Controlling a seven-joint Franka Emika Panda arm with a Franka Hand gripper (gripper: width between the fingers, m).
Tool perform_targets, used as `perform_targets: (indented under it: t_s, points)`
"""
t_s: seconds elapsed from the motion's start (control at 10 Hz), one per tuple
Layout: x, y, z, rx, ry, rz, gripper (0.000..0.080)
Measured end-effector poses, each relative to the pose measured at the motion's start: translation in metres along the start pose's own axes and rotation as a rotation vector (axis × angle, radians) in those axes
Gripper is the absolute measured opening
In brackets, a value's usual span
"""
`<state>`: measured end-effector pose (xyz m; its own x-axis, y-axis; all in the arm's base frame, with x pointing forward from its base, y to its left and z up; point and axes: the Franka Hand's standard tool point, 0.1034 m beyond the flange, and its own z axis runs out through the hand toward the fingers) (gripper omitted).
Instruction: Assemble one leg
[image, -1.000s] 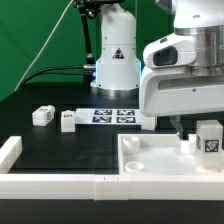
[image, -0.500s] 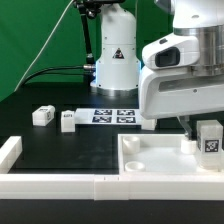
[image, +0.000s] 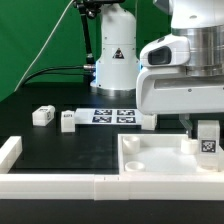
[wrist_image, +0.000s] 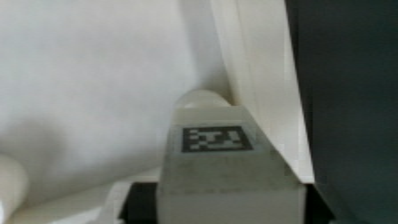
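My gripper (image: 205, 128) is shut on a leg (image: 207, 139), a chunky white block with a black-and-white tag, and holds it upright over the near right corner of the large white tray-like part (image: 160, 160). In the wrist view the leg (wrist_image: 221, 150) fills the lower middle, tag facing the camera, with a dark finger (wrist_image: 148, 203) on each side of it. Its tip lies against the tray's raised rim (wrist_image: 258, 70). Two more legs (image: 42, 116) (image: 68, 120) lie on the black table at the exterior view's left. A fourth leg (image: 146, 122) lies behind, partly hidden by my hand.
The marker board (image: 112, 116) lies flat behind the tray, near the robot base (image: 113, 60). A white rail (image: 50, 184) runs along the table's front edge, with a raised end (image: 9, 153) at the exterior view's left.
My gripper and the held leg have stayed almost still over the tray corner. The loose legs have not moved.
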<state>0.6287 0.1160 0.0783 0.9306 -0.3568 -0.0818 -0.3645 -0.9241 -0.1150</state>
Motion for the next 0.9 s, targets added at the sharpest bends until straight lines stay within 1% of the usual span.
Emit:
perform_targets:
  t_s: [0.4,0.6,0.8,0.9]
  points:
    - [-0.0017,-0.0011,0.0018,-0.003,0.0,0.508,0.0294]
    - [-0.0013,-0.0017,0.0022,-0.001,0.004,0.739,0.0294]
    - [-0.0023,-0.004,0.0024,0.001,0.004,0.913,0.0294]
    - [-0.0028,-0.0058,0.0024,0.006,0.0,1.014,0.0294]
